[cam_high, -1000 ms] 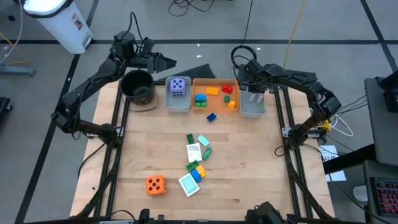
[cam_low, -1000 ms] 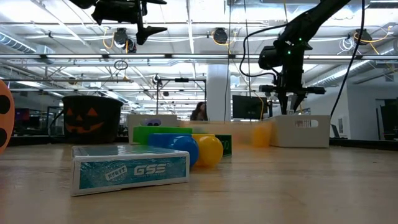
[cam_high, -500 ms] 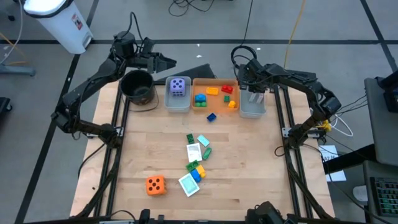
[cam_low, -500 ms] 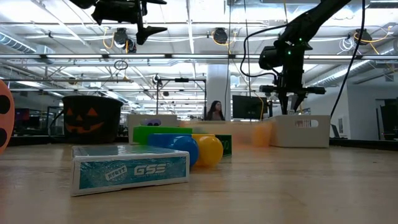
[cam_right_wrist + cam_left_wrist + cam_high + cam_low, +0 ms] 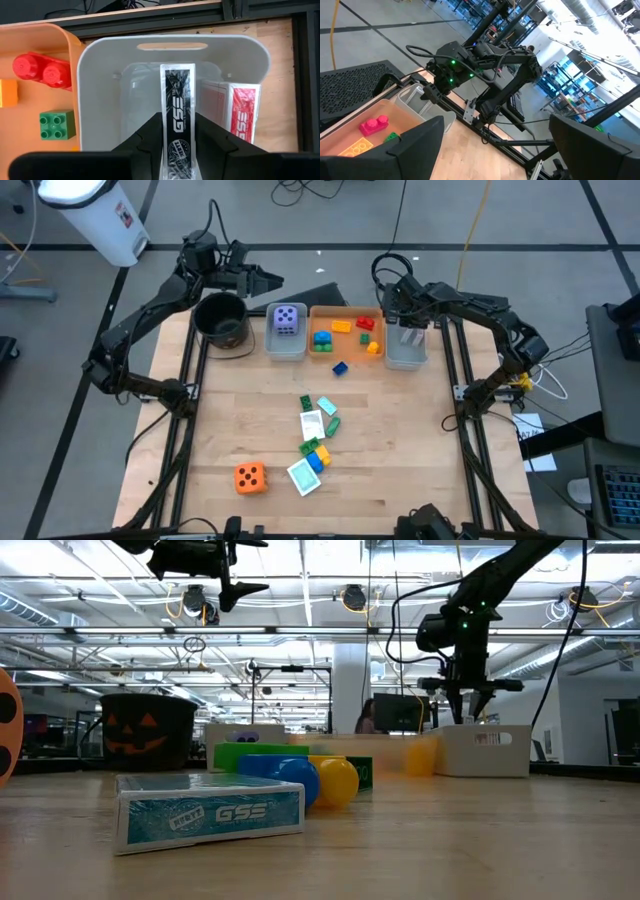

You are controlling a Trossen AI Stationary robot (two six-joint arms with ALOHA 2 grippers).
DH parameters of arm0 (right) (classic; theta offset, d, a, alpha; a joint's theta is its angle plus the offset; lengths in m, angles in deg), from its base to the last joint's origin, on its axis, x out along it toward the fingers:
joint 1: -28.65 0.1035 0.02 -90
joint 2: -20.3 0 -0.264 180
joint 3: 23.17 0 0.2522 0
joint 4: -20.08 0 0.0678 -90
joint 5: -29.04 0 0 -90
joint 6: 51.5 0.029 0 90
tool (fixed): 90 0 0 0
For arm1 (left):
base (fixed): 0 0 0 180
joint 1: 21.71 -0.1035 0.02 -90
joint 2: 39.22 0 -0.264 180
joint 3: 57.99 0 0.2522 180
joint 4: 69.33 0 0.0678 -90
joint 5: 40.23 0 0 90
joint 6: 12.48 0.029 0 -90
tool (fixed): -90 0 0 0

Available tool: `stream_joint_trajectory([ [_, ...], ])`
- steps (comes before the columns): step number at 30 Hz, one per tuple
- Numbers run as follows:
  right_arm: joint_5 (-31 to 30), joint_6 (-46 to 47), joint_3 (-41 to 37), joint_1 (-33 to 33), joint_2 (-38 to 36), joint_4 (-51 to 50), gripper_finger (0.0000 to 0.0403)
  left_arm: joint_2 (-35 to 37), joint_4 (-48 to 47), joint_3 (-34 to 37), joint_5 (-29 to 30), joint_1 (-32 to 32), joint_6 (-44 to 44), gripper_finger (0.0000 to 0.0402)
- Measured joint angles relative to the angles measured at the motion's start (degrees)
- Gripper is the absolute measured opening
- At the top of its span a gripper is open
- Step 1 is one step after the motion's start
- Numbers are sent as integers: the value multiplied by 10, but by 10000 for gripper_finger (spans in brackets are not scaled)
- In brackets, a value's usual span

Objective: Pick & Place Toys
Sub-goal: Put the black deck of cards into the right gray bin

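Right tool (image 5: 178, 131): It hangs over the grey bin (image 5: 406, 351) at the back right of the counter (image 5: 400, 440). Its two fingers hug a black card pack (image 5: 178, 120) standing on its thin edge. I cannot tell if the squeeze is tight or just let go.

Beside it: A red card pack (image 5: 239, 117) stands in the same bin, just beside the black one.

Left tool (image 5: 268, 280): It waits up high past the back left corner, behind the black pot (image 5: 221, 320). Its fingers are spread wide and hold nothing.

Purple dice (image 5: 287, 320): It sits in the other grey bin (image 5: 285, 348).

Orange bin (image 5: 345, 355): Small bricks lie inside, red (image 5: 43, 70), green (image 5: 57, 125), yellow and blue.

Loose toys: A blue brick (image 5: 340, 368) lies on the counter just in front of the orange bin. More bricks and flat cards (image 5: 313, 427) are bunched in the middle. The orange dice (image 5: 249, 477) sits near the front left.

Far off: A person (image 5: 368, 716) is in the room behind.
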Motion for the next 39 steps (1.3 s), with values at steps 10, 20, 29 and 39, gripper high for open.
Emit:
stream_joint_trajectory([
  [10,0,-4,0,0,0,0,94,0,0,0,0,0,-1,367],
  [20,0,-4,0,0,0,0,120,0,0,0,0,0,-1,367],
  [29,2,-4,0,0,0,6,125,0,0,0,0,0,-1,367],
  [39,4,-6,0,0,-13,5,125,0,0,0,0,0,-1,367],
])
